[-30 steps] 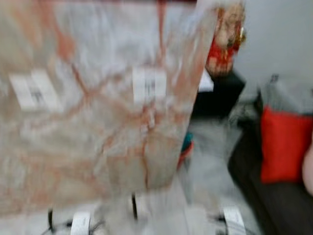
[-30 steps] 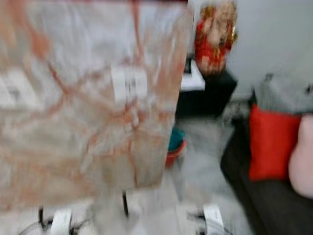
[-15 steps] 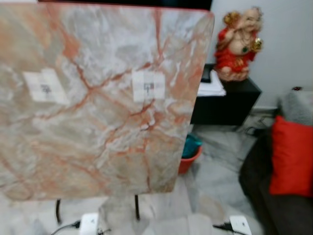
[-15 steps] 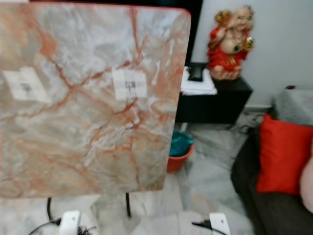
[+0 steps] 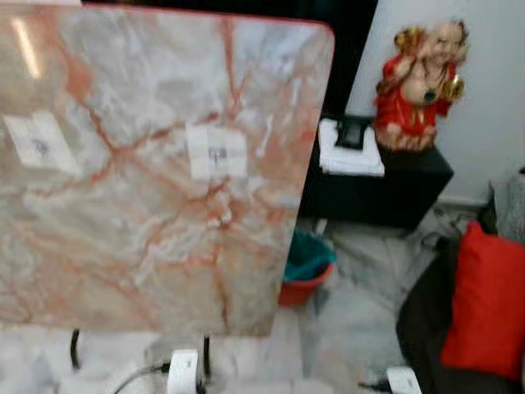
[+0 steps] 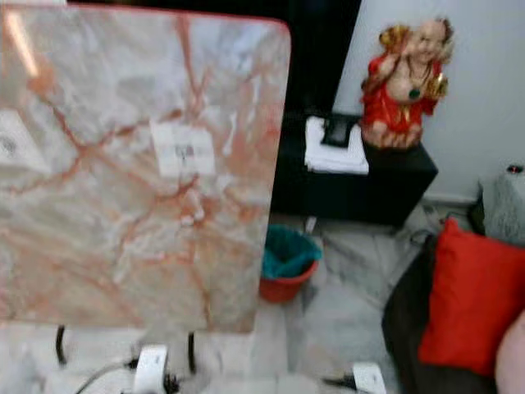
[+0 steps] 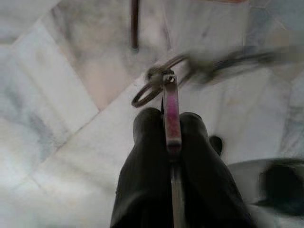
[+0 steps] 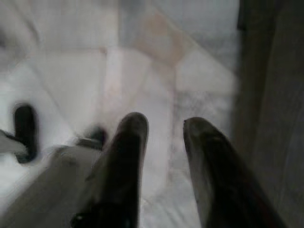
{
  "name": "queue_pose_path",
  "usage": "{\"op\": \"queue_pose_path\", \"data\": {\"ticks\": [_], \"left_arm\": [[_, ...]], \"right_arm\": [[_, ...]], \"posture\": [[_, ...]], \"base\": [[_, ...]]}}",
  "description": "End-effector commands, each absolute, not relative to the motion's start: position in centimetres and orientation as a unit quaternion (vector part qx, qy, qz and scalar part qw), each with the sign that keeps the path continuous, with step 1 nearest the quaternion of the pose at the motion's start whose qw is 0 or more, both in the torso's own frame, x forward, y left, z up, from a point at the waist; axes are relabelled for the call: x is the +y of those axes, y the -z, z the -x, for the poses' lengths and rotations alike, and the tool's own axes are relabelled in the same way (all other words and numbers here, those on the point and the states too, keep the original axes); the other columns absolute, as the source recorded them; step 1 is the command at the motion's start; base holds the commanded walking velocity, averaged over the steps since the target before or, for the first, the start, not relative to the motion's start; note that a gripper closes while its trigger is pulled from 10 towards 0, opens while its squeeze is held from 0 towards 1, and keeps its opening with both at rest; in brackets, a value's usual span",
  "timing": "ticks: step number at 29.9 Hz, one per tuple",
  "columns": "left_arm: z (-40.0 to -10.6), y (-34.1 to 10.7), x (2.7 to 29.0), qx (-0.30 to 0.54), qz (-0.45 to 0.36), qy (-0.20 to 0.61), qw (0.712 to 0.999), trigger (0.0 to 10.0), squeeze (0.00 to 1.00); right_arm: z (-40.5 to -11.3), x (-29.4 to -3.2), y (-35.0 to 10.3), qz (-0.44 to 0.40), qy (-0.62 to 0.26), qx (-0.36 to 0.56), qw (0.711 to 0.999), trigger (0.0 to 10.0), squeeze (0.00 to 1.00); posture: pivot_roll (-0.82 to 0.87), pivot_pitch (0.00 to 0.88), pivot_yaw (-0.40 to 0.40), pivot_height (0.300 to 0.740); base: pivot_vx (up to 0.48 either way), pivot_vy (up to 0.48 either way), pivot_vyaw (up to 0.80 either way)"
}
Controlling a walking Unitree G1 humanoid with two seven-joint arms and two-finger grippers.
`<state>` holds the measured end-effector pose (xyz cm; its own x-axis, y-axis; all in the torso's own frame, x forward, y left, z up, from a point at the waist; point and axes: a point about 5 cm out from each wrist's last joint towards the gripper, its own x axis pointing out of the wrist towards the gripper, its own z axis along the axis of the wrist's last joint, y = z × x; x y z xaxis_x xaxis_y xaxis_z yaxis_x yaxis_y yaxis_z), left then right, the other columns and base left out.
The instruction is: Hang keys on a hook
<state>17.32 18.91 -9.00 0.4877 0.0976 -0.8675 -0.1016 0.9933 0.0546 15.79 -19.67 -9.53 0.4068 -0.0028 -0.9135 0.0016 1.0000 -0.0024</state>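
Keys (image 7: 164,83): ring and pink tag clamped in my left gripper (image 7: 170,124), held above the marble floor (image 7: 57,123). My right gripper (image 8: 164,130): fingers apart, idle. Ahead: marble tabletop (image 5: 148,164), red bucket (image 5: 305,275), figurine (image 5: 420,86) on a black cabinet (image 5: 385,189).

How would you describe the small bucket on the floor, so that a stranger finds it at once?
Start at the large marble table and look past its right edge to the floor. There, before the black cabinet, stands the bucket: orange-red outside, lined teal, and lower than everything beside it.
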Motion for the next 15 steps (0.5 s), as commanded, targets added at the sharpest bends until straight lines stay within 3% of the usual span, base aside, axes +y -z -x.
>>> {"op": "queue_pose_path", "data": {"ticks": [1,6,11,15], "left_arm": [[-18.0,8.8,17.7,0.497,0.003,-0.044,0.867,10.0,0.0],[-18.4,8.5,19.1,0.488,-0.003,-0.05,0.871,10.0,0.0],[-17.5,7.9,23.5,0.461,-0.006,-0.076,0.884,10.0,0.0],[-18.5,7.0,24.4,0.423,-0.006,-0.086,0.902,10.0,0.0]], "right_arm": [[-15.0,-21.1,9.6,0.01,0.017,0.553,0.833,10.0,0.0],[-14.9,-21.2,9.6,0.012,0.016,0.554,0.832,10.0,0.0],[-14.9,-21.3,9.6,0.013,0.015,0.553,0.833,10.0,0.0],[-15.0,-21.3,9.6,0.013,0.015,0.551,0.834,10.0,0.0]], "posture": [[0.01,0.0,-0.101,0.74],[0.01,0.0,-0.101,0.74],[0.02,0.0,-0.102,0.74],[0.02,0.0,-0.101,0.74]], "base": [[0.259,-0.39,0.0],[0.26,-0.39,0.0],[0.097,0.0,0.0],[0.0,0.0,0.0]]}}
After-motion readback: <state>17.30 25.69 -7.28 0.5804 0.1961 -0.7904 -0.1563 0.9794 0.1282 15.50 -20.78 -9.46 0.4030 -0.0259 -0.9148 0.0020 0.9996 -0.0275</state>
